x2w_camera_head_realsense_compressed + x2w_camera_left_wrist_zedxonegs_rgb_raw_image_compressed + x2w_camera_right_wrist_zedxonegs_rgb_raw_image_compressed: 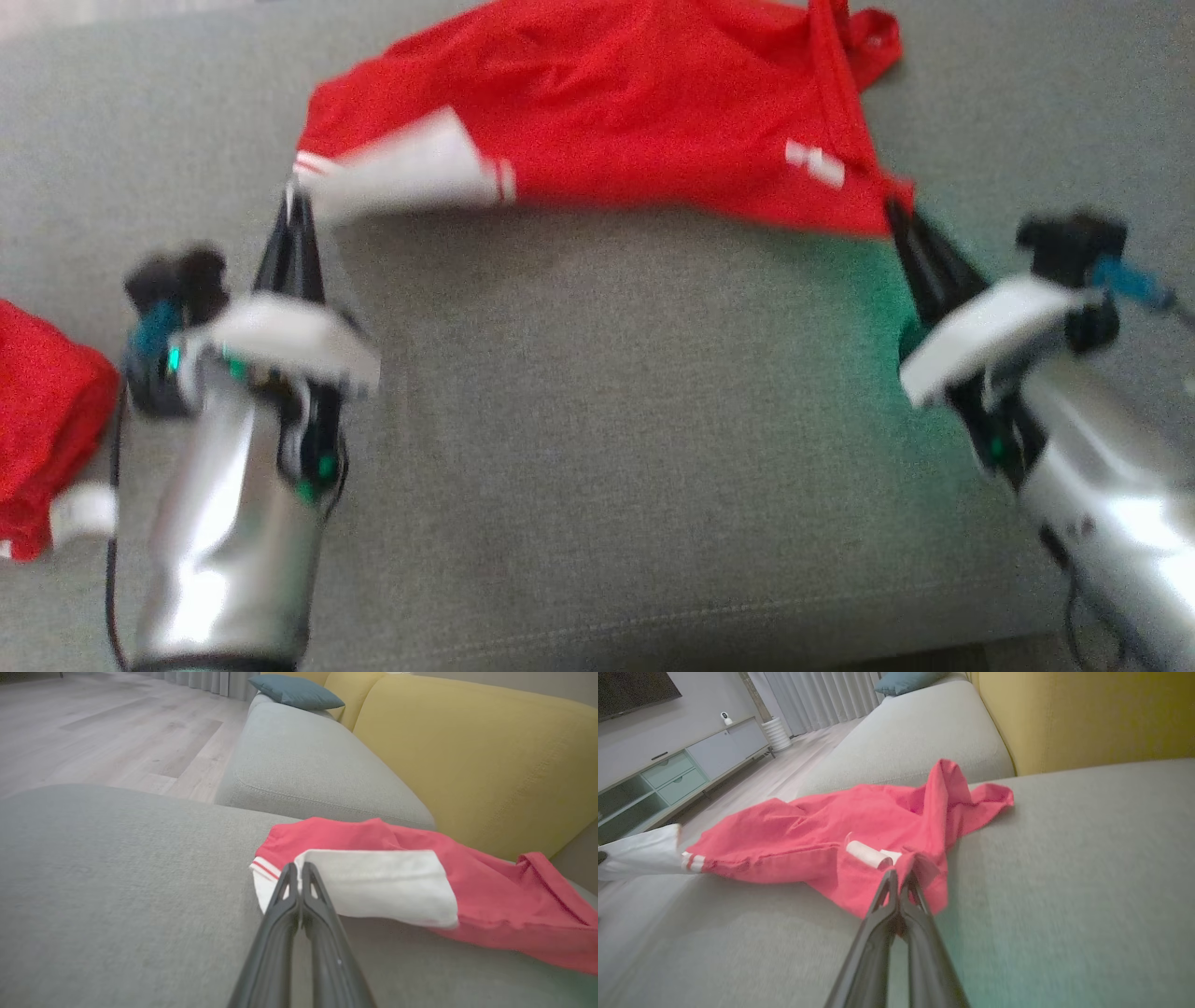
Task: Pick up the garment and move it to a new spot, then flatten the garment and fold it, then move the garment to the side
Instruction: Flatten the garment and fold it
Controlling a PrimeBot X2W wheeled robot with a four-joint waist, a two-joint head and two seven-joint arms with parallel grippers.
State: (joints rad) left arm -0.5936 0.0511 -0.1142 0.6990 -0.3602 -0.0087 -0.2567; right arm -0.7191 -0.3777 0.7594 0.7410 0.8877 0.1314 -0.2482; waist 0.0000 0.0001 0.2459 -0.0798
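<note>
You hold the garment (597, 103) across the near cushion (597, 420), left gripper (297, 196) clamped tight on its white cuff (401, 173) and right gripper (896, 213) likewise on its near right corner, probably to draw it flat.

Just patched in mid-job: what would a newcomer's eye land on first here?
The red garment lies stretched across the grey sofa cushion, the left gripper shut on its white end and the right gripper shut on its opposite corner. A second red piece sits at the head view's left edge.
</note>
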